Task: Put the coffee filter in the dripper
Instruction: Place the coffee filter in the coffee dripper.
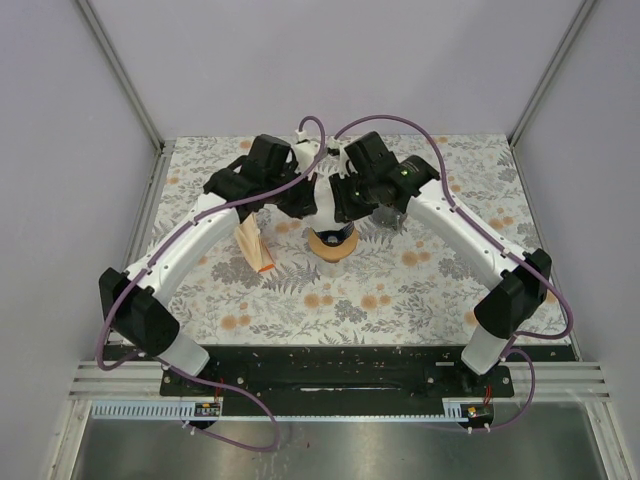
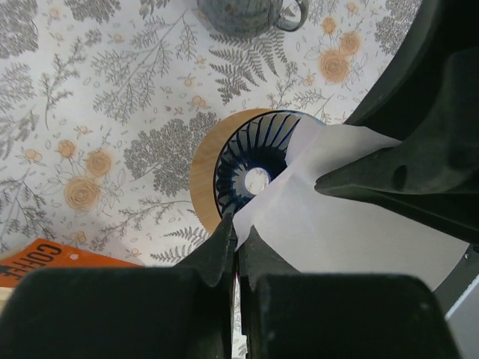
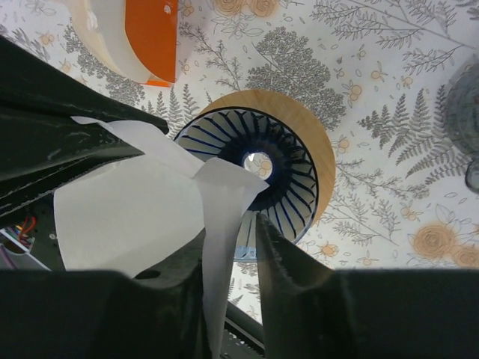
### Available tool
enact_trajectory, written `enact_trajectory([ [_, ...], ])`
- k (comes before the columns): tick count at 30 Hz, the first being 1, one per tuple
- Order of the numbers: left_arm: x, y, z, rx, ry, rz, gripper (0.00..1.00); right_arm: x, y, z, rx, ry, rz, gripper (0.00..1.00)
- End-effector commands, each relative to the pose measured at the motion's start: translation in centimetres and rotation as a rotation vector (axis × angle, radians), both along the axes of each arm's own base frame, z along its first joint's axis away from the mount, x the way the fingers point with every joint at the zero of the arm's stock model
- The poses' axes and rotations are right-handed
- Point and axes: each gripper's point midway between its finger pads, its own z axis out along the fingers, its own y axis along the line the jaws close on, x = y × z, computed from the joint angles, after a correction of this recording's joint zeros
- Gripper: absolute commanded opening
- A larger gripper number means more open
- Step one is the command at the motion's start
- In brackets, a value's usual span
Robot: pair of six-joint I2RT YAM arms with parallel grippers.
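Left claw [image 2: 238, 232] pinching coffee filter [image 2: 337, 224], left arm [image 1: 190, 235] bent inward over dripper [image 2: 258, 146]

Floral table [image 1: 400, 300] with dripper [image 2: 254, 161], mug [image 2: 239, 15], filter pack [image 1: 255, 245]

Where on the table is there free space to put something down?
Free: the front strip of the table between the dripper and the arm bases, and the far left corner. Crowded: the centre, with dripper, coffee filter, filter pack and mug.

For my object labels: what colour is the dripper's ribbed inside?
Dark blue; the dripper shows best in the right wrist view.
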Motion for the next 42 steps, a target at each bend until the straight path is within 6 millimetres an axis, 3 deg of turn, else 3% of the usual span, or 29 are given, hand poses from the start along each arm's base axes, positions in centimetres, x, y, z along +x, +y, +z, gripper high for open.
enact_trajectory([
  [1,-0.5,-0.7,0.0,-0.036,0.056,-0.011,0.0,0.5,0.0,0.6,0.02,-0.028,0.022,0.36],
  [8,-0.2,-0.7,-0.6,-0.019,0.063,0.001,0.0,1.9,-0.6,1.7,0.008,-0.112,0.007,0.49],
  [13,0.2,-0.6,-1.8,0.009,0.075,0.012,0.0,2.5,-1.6,2.0,0.002,-0.139,-0.015,0.51],
  [15,0.2,-0.6,-2.0,0.012,0.08,0.01,0.0,2.5,-1.6,1.7,0.006,-0.133,-0.008,0.5],
  [19,0.3,-0.7,-2.5,0.017,0.094,0.018,0.0,2.2,-1.3,0.9,0.014,-0.116,0.009,0.37],
  [22,0.4,-0.8,-2.7,0.025,0.092,0.02,0.0,2.6,-1.4,0.5,0.005,-0.133,0.002,0.37],
  [28,0.5,-1.1,-2.4,0.051,0.056,0.01,0.01,3.6,-1.7,0.2,-0.025,-0.173,-0.005,0.53],
  [33,0.5,-1.0,-2.5,0.065,0.045,0.012,0.06,4.4,-2.3,-0.9,-0.067,-0.205,-0.011,0.61],
  [42,0.7,-1.0,-3.6,0.081,0.06,0.002,0.21,4.2,-2.1,-3.5,-0.007,-0.145,0.033,0.59],
])
